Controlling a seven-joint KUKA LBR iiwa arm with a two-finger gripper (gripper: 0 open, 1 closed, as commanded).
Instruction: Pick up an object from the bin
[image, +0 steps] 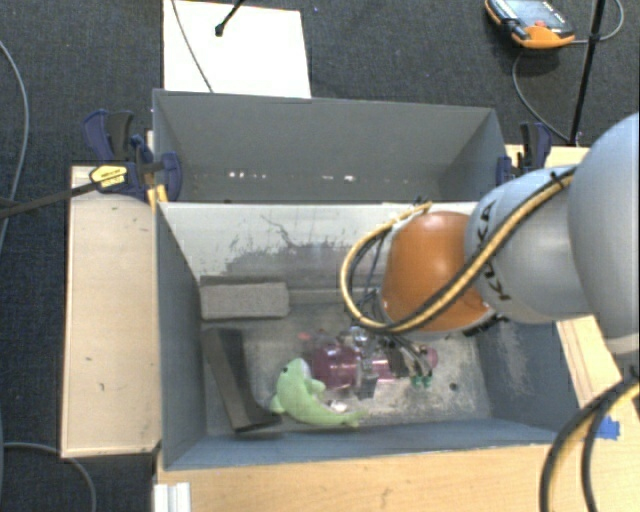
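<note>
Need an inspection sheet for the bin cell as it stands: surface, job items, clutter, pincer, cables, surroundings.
Surface: grey metal bin, scuffed on its back slope and floor.
Job's things: pink object near the middle of the floor, under the pincer; green soft toy close beside it, toward the front left.
Clutter: grey foam block at the back left; dark slab along the left wall.
Grippers: pincer low over the pink object; open or shut cannot be told.
Cables: yellow and black cables looped round the orange wrist cover.
Surroundings: dark carpet; orange-and-black device at the top right.
</note>
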